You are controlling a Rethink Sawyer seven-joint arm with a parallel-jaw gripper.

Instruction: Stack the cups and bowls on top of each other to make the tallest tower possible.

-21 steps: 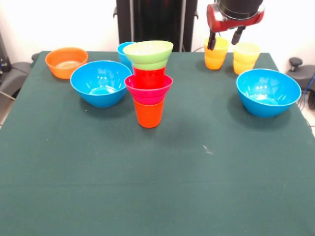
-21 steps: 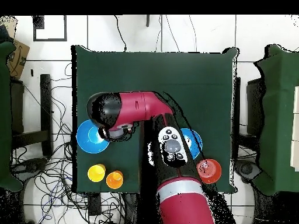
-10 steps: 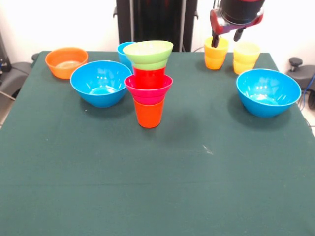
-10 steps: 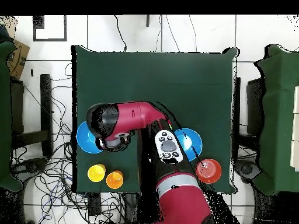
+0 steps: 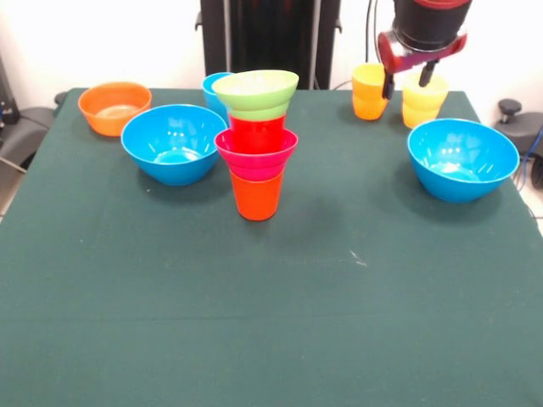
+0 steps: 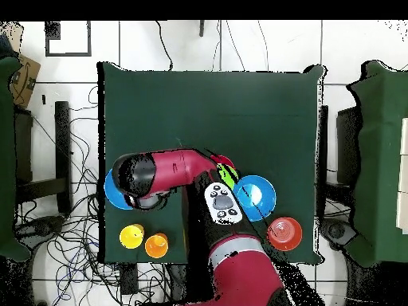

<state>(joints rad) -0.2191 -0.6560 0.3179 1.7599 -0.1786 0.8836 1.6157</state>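
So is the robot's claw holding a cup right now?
No, nothing is held. The gripper hangs open above the table, in front of the orange cup and the yellow cup.

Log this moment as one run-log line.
gripper: open, in front of the two back cups | yellow-orange cup: free | pale yellow cup: free | tower: four pieces, green bowl top

Green cloth-covered table (image 5: pixel 271 331), front view. Tower (image 5: pixel 257 144) is set at centre: orange plastic cup (image 5: pixel 257 195) at the base, pink-red plastic bowl (image 5: pixel 256 153) on it, red plastic cup (image 5: pixel 257 131) in that, lime-green plastic bowl (image 5: pixel 255 91) on top. Light blue plastic cup (image 5: pixel 210 88) is placed just behind. Large blue plastic bowl (image 5: pixel 174 142) is seen left; small orange plastic bowl (image 5: pixel 114 107) farther left, behind. Second large blue plastic bowl (image 5: pixel 462 158) is found right; yellow-orange plastic cup (image 5: pixel 368 91) and pale yellow plastic cup (image 5: pixel 424 102) side by side behind it.
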